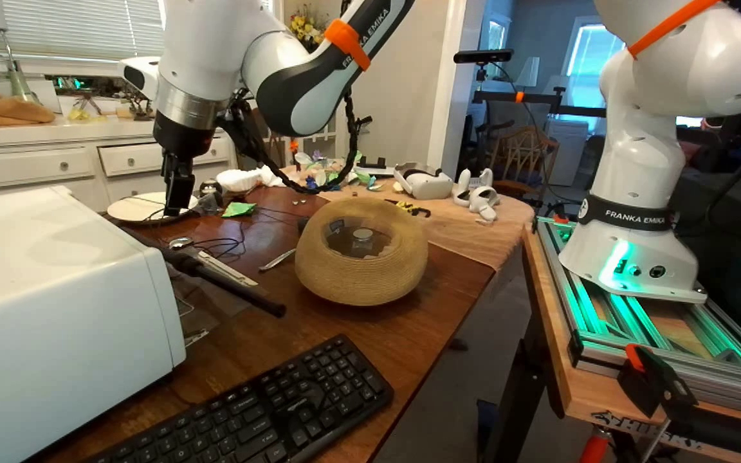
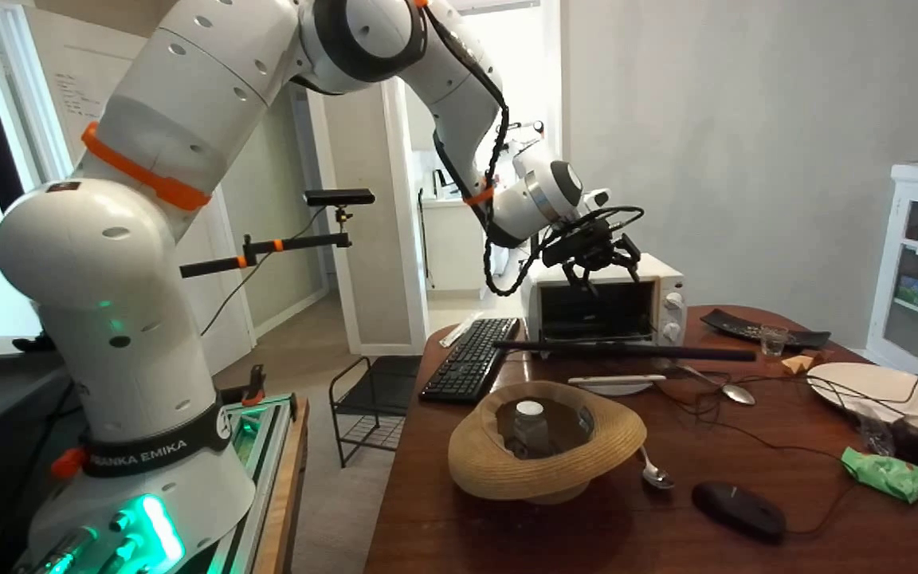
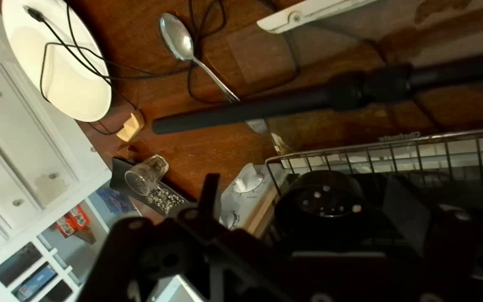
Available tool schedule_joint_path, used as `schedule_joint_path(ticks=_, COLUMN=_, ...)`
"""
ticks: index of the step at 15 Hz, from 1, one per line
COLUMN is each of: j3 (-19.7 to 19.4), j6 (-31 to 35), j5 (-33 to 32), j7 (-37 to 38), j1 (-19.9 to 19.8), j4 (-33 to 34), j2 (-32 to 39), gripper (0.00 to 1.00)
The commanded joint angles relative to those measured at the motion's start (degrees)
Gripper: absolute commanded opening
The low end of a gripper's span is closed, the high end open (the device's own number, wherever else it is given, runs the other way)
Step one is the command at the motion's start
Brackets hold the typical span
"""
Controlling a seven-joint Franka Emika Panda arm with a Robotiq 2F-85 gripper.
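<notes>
- The gripper (image 2: 613,281) hangs in the air near the front of the oven (image 1: 68,308), fingers spread wide, grasping nothing.
- The white oven stands on the table (image 2: 443,526); a dark pot (image 3: 321,201) with pale specks shows at its mouth, behind the fingers in the wrist view.
- A black rod (image 3: 292,102) reaches across before the oven, crossing over the handle of a spoon (image 3: 176,37).
- Beside the oven lies a keyboard (image 2: 471,363); a glass (image 2: 774,341) and a dark tray (image 2: 734,324) are near its knob side.
- Cables (image 3: 149,76) trail past the spoon and over a white plate (image 3: 74,94).
- Beyond the rod, a straw hat (image 2: 507,474) rests crown down, a capped jar (image 2: 531,434) inside it.
- Near the hat lie a mouse (image 2: 738,510) and, farther off, a green wrapper (image 2: 888,476).
- Well apart from the oven, a white headset (image 1: 427,184) and controllers (image 1: 483,199) lie on a tan cloth (image 1: 454,225).
</notes>
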Motion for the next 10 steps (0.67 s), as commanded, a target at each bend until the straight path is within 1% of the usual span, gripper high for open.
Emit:
schedule_joint_path(ticks=1, j3=-3.3, j6=-2.5, j5=0.2, j7=5.1, j1=3.8, j4=-2.7, j2=-1.8, gripper=1.00)
schedule_joint_path(ticks=5, j3=-4.8, j6=-2.9, j5=-0.3, j7=8.9, j1=5.9, j4=-2.8, j2=-1.4, gripper=1.00)
schedule_joint_path(ticks=8, j3=-6.9, j6=-1.4, j5=-1.2, j7=15.5, j1=7.4, j4=-2.3, j2=-1.0, gripper=1.00)
schedule_joint_path(ticks=10, j3=-8.3, j6=0.3, j5=-1.0, j7=21.3, j1=7.8, j4=-2.6, j2=-0.8, gripper=1.00)
